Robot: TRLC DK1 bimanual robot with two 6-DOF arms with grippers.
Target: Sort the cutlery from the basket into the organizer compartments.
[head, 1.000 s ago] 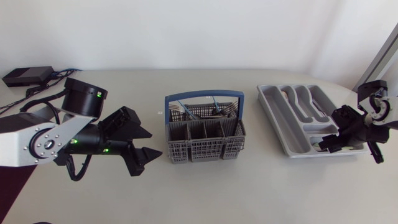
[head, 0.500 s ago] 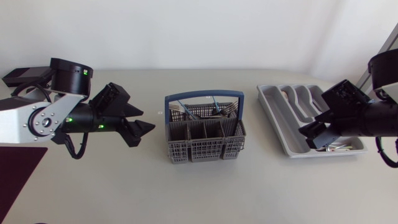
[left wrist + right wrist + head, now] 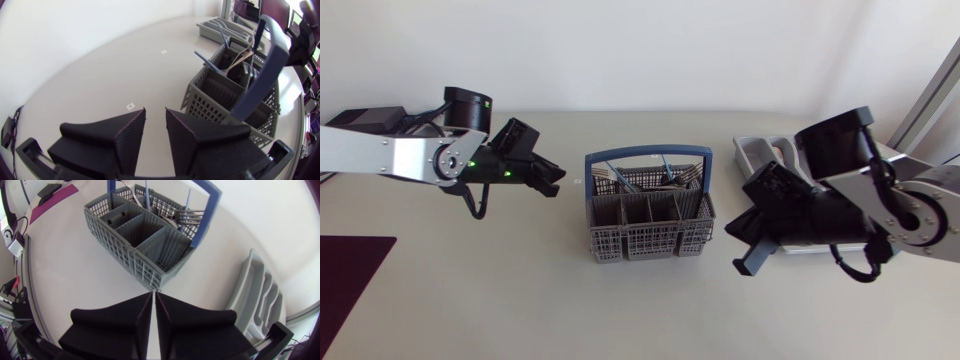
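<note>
The grey basket with a blue handle stands mid-table, with forks and blue-handled cutlery in its rear section. My left gripper hovers just left of it, its fingers a narrow gap apart with nothing between them; in its view the basket lies ahead to one side. My right gripper is shut and empty, right of the basket, whose corner sits just ahead of the fingertips. The grey organizer is largely hidden under my right arm; in the right wrist view the organizer is beside the gripper.
A black box with cables sits at the back left corner. A dark purple mat covers the front left. Small markers dot the tabletop by the basket.
My left gripper has moved back, its fingers drawing closer. My right arm has swung from the organizer's right end across it toward the basket, and its gripper has shut.
</note>
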